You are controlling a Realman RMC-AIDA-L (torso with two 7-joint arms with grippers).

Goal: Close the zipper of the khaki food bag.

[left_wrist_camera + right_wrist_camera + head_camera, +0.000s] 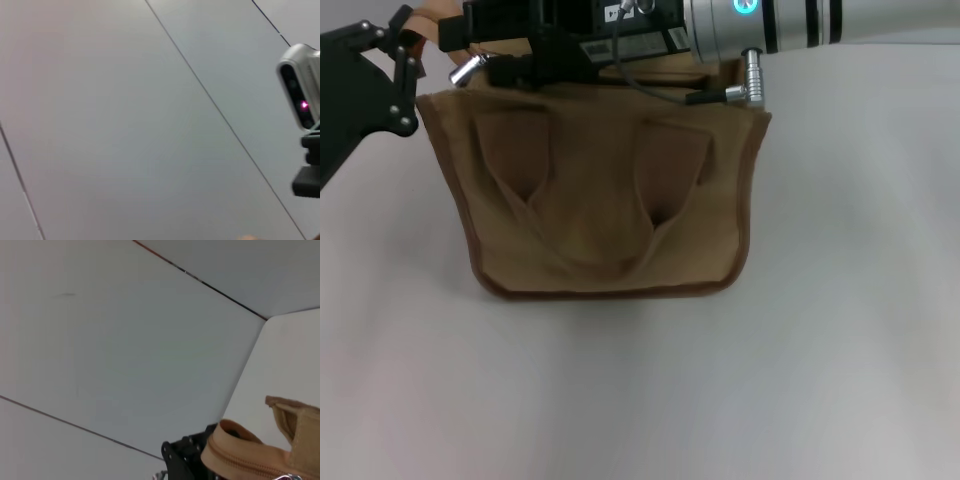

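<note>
The khaki food bag stands at the back middle of the table with its two handles hanging down its front. My left gripper is at the bag's top left corner, shut on a tan tab of the bag's end. My right gripper reaches in from the right and sits over the left part of the bag's top, hiding the zipper there. In the right wrist view the tan zipper track curves over the bag's end, with a bit of the silver slider at the frame edge and the left gripper just beyond.
The white table stretches in front of and to the right of the bag. A grey panelled wall stands behind the table. The right arm's wrist camera shows in the left wrist view.
</note>
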